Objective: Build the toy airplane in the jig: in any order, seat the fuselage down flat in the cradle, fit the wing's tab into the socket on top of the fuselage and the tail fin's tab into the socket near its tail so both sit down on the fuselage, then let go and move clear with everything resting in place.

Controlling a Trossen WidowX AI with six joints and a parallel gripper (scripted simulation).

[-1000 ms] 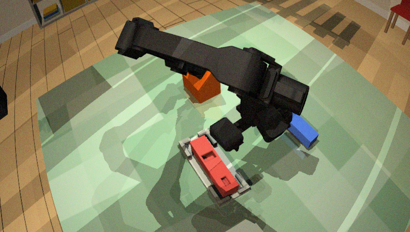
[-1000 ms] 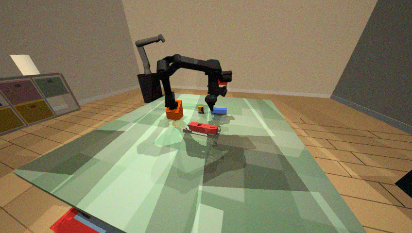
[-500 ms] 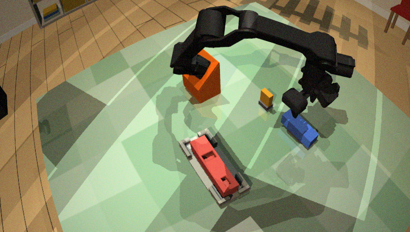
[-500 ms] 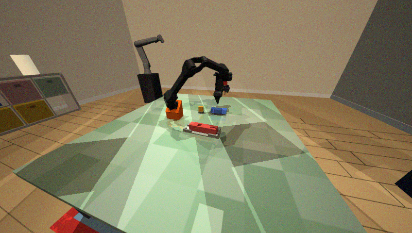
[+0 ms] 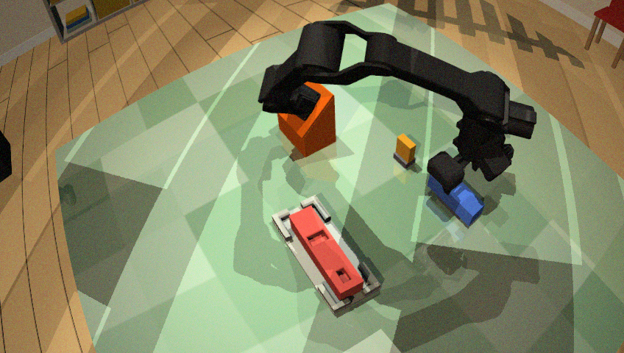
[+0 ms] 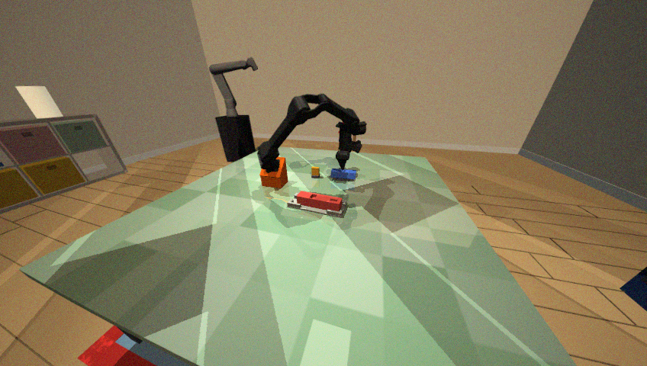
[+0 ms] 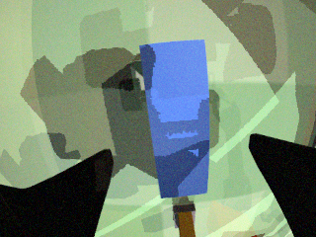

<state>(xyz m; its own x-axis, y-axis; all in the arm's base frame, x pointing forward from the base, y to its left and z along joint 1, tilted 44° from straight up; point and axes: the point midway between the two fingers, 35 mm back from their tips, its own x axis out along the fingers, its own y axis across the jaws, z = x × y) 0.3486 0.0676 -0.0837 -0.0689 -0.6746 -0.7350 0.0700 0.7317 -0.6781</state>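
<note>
The red fuselage [image 5: 326,253] [image 6: 317,200] lies flat in the grey cradle [image 5: 282,217] [image 6: 338,213] near the middle of the table, with two open sockets on its top. The blue wing [image 5: 463,203] [image 6: 343,173] [image 7: 178,118] lies flat on a small stand to the right. The small yellow tail fin [image 5: 405,148] [image 6: 314,171] [image 7: 185,222] stands upright between the wing and the arm's base. My gripper [image 5: 468,174] [image 6: 341,164] [image 7: 184,149] is open and empty. It hangs just above the wing, with one finger on each side of it.
The arm's orange base block [image 5: 310,126] [image 6: 273,178] stands at the back of the green table. A second arm on a black pedestal [image 6: 233,136] and a shelf unit [image 6: 45,154] stand off the table. A red chair [image 5: 608,17] is far right.
</note>
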